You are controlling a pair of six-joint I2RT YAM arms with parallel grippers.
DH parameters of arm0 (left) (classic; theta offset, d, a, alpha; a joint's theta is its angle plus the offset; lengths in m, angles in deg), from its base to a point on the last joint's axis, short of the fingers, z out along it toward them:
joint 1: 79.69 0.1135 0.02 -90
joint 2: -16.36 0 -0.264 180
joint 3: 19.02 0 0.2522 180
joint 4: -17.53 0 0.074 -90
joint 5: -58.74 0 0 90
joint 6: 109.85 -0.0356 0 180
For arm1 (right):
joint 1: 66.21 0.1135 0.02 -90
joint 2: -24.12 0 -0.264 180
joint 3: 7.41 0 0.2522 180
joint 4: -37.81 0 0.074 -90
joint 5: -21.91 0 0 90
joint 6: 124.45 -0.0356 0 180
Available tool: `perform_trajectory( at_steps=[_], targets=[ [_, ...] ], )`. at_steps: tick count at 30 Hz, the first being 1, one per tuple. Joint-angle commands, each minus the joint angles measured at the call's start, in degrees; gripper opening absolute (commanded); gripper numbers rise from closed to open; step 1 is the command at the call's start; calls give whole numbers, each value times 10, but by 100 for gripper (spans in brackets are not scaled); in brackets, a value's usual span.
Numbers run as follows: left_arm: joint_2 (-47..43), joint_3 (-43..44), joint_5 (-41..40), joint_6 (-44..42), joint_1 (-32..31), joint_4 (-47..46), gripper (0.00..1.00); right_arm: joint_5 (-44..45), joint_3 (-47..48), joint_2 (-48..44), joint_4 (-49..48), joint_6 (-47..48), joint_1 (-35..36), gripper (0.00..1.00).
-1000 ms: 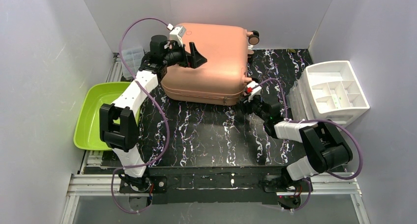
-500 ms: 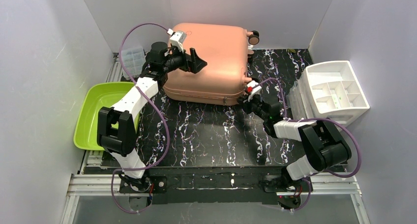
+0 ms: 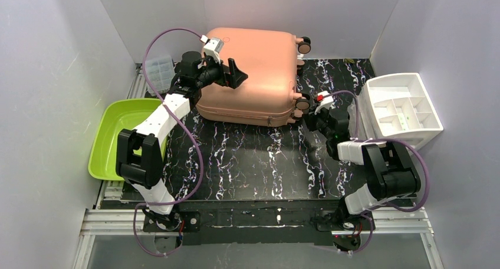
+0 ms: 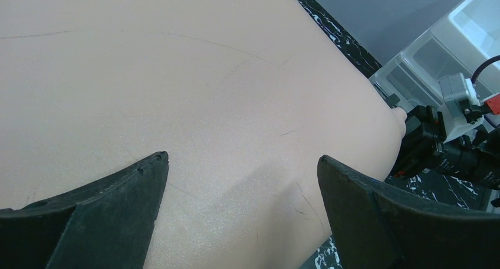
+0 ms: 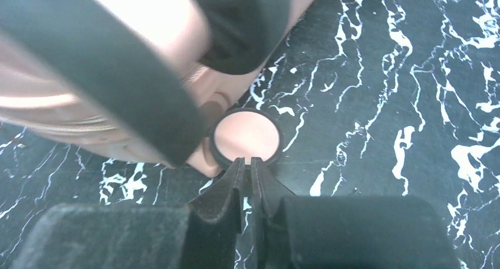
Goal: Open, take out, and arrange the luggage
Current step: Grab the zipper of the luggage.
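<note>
The table is black marble-patterned, and the luggage lies flat on it at the back centre, shell closed and wheels to the right. The white organizer sits at the right edge and the green tray at the left, both well apart from the case. The left gripper hangs over the top shell with its fingers spread wide and nothing between them; I cannot tell whether it touches the shell. The right gripper has its fingers pressed together, empty, with the tips just beside the near right wheel.

Judging from this, opening has not begun. A zip pull shows on the front seam, away from the right gripper, so the right arm may be at the wrong spot. A push on the wheel would likely turn or slide the case rather than open it. The smooth shell gives the left fingers little to hold, so pressing could slip and let the case drift toward the back wall
</note>
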Motion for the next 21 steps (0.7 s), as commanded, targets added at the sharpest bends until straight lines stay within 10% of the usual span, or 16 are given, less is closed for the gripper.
perform_trajectory(
  at_steps=[1,21],
  targets=[
    [18,-31,-33,-1,2,107,98,20,36,23,-9,-17,-8,16],
    [3,-25,-26,9,2,102,98,-195,49,19,39,48,-36,61]
  ],
)
